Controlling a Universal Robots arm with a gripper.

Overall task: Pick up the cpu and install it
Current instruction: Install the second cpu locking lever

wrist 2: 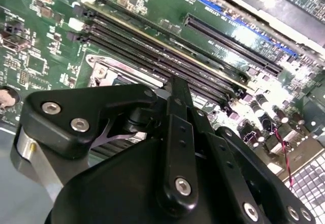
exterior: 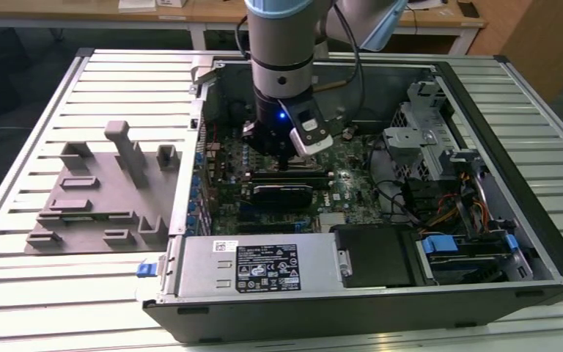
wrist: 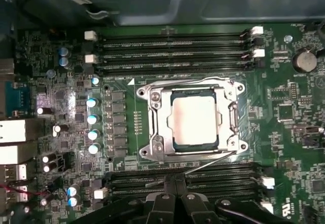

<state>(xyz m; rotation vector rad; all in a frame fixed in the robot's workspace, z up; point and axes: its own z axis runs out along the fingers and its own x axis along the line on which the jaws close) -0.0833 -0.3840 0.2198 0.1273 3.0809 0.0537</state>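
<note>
Tool (wrist: 175,183) has its fingers pinched together and empty, hovering just off the cpu (wrist: 194,118), which already sits flat inside the socket frame (wrist: 155,125). I'd check it's seated square before touching the retention lever (wrist: 210,162).

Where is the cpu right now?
In the first wrist view the cpu lies seated inside the metal socket frame on the motherboard, between two banks of memory slots.

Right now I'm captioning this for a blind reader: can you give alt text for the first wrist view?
The cpu, its silver top showing, sits inside the metal-framed socket on a green motherboard. Black memory slots run along two sides of it, and the gripper hangs over the nearer slots.
</note>
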